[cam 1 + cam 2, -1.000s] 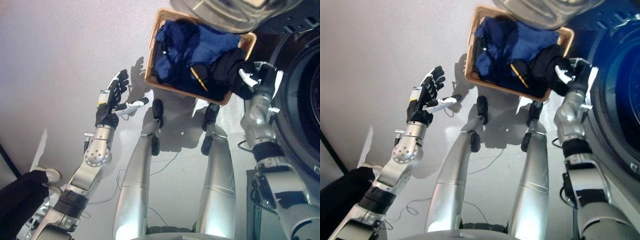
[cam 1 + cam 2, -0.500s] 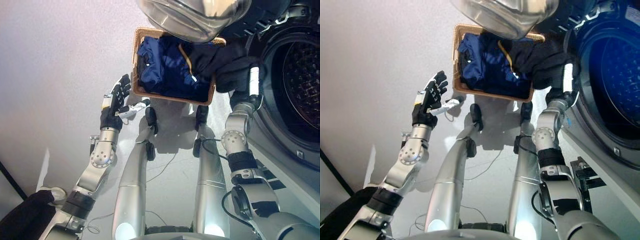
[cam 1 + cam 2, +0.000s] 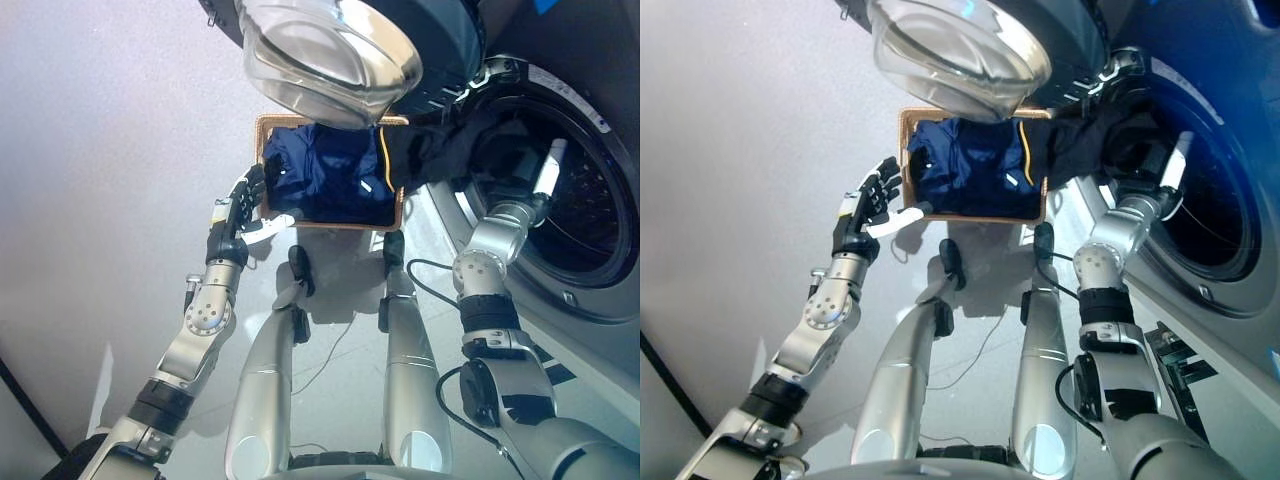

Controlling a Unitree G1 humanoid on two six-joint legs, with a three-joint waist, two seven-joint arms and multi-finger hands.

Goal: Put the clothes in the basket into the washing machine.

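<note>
A wicker basket [image 3: 259,150] stands on the floor ahead, holding dark blue clothes [image 3: 330,170]. A black garment [image 3: 440,150] stretches from the basket's right edge into the mouth of the washing machine's drum [image 3: 585,215] on the right. My right arm reaches up into that mouth; the right hand [image 3: 520,160] is closed on the black garment, and a white finger shows. My left hand [image 3: 238,205] is open and empty, with straight fingers, just left of the basket. It also shows in the right eye view [image 3: 868,205].
The washing machine's round glass door [image 3: 330,60] hangs open above the basket's far side. The machine's dark front [image 3: 600,290] fills the right side. Grey floor [image 3: 110,180] lies to the left.
My right arm has lifted the black garment off the basket and carried it right, into the drum's mouth. The camera has tilted up. The left hand stays open beside the basket.
</note>
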